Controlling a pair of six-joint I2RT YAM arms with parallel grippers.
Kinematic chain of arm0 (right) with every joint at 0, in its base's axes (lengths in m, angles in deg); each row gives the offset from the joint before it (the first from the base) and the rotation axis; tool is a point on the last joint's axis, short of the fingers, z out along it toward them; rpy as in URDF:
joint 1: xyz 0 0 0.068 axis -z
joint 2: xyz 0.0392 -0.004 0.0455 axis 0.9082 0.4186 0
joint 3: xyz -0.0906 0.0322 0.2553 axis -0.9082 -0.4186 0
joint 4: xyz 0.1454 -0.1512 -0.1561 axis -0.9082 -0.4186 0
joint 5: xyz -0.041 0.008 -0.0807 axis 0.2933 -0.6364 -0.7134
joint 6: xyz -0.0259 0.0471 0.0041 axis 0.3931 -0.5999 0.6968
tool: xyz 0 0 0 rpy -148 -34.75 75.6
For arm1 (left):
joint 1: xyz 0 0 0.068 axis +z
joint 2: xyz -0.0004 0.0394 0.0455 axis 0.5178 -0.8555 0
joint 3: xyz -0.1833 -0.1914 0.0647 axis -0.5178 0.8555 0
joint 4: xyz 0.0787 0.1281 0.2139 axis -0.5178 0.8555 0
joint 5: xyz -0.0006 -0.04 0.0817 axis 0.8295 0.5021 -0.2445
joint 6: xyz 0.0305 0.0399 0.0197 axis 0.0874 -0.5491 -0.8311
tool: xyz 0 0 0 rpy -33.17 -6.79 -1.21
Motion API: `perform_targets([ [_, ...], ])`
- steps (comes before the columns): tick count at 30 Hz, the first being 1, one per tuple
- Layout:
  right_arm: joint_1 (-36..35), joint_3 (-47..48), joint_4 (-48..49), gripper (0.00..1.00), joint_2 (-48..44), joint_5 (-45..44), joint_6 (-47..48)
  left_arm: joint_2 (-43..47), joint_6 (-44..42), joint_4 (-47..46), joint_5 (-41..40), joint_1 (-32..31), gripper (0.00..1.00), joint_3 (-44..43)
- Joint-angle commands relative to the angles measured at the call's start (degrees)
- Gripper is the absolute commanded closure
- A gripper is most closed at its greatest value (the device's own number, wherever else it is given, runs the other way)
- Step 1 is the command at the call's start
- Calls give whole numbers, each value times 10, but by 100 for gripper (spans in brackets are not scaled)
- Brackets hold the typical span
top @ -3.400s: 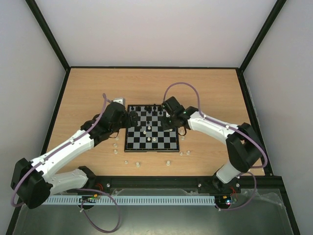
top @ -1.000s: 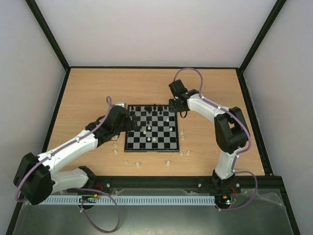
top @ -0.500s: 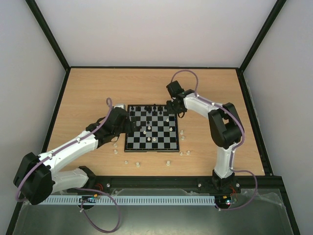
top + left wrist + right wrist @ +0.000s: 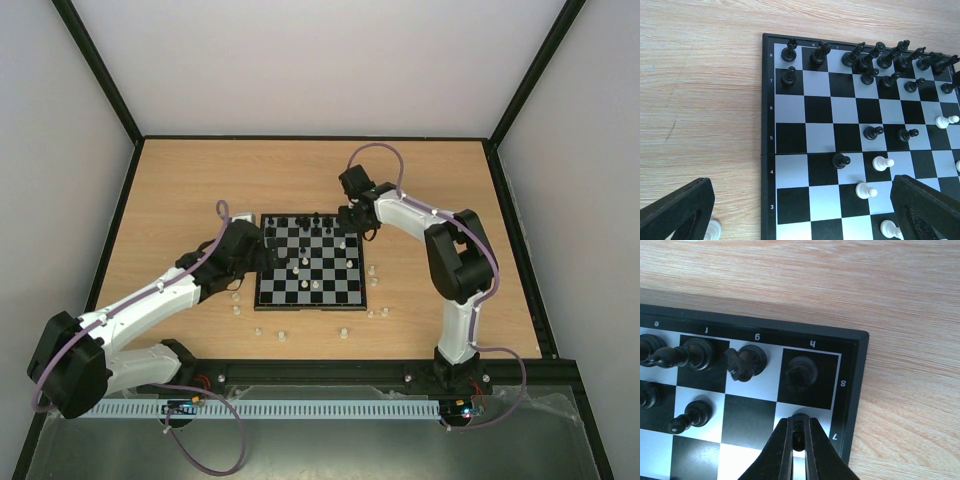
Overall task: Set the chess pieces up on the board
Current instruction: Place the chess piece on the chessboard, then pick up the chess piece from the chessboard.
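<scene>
The right hand (image 4: 799,423) is pressed together, pinching a tiny black plastic chessman (image 4: 799,436) at the bottom centre of its wrist view (on the h-file square beside the rim's "7"). The small square black-and-pale checked chessboard (image 4: 856,385) sits mid-frame on the pale wooden bench (image 4: 200,180). The left hand (image 4: 800,212) is spread wide over the board's left edge. Loose whitish chessmen (image 4: 281,335) lie below the board.

Checked black-and-pale board (image 4: 817,107), black and perhaps translucent-white pieces (image 4: 870,132)
</scene>
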Motion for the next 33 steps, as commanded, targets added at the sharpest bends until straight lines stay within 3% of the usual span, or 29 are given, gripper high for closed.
perform_targets([
  [1, -12, -5, -23, 99, 2, 12, 5, 8, 10, 0, -16, -1, 1, 4],
  [6, -14, -17, -21, 94, -10, 11, 5, -1, 22, 11, -36, 0, 0, -1],
  [11, -14, -29, -15, 71, -39, 11, 6, -5, 39, 21, -53, 3, 0, 1],
  [15, -14, -51, -5, 46, -84, 14, 2, -2, 54, 22, -56, 5, 1, 7],
  [17, -14, -67, 1, 21, -111, 21, 0, -5, 49, 20, -38, 5, 1, 8],
  [18, -15, -80, 4, 2, -126, 28, -1, -10, 43, 20, -28, 4, 1, 6],
  [27, -14, -181, 29, 1, -277, 50, -10, -98, 21, 5, -10, -44, 4, -27],
  [33, -14, -197, 36, 3, -304, 49, -7, -183, 4, -22, 20, -47, 38, -61],
])
